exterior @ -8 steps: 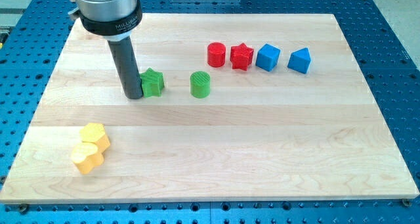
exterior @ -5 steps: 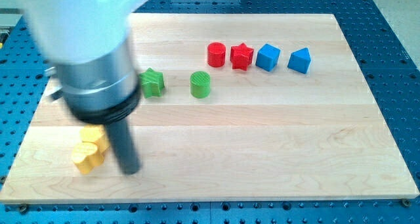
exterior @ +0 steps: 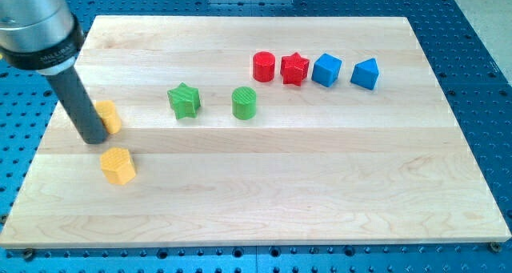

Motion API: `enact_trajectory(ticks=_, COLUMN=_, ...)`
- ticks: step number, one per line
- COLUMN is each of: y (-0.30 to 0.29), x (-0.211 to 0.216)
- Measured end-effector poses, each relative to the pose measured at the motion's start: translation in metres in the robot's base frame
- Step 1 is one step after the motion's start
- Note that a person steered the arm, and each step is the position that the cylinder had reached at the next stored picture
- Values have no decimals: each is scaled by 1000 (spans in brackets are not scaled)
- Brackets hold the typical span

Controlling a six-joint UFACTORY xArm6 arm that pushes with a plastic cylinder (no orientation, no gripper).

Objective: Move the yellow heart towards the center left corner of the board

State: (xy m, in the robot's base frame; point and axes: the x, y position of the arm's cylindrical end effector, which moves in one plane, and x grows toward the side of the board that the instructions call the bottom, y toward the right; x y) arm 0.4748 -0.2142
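Camera view: my tip (exterior: 94, 138) touches a yellow block (exterior: 108, 116) near the surface's (exterior: 320, 177) middle-left edge; no gripper exists. Another yellow block (exterior: 118, 165) lies below. Task seems nearly finished.

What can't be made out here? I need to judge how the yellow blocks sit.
- Yellow block by my tip: the rod covers its left side, so its shape and whether they touch are unclear.
- Other yellow block: clear enough to tell it is a hexagonal prism, not the heart.
- Arm: cut off at the view's top-left.
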Motion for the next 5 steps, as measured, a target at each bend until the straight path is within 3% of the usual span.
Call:
enact_trajectory(ticks=2, y=-11, x=-27)
enact_trajectory(ticks=3, y=13, x=-15)
enact_trajectory(ticks=5, y=49, x=-43)
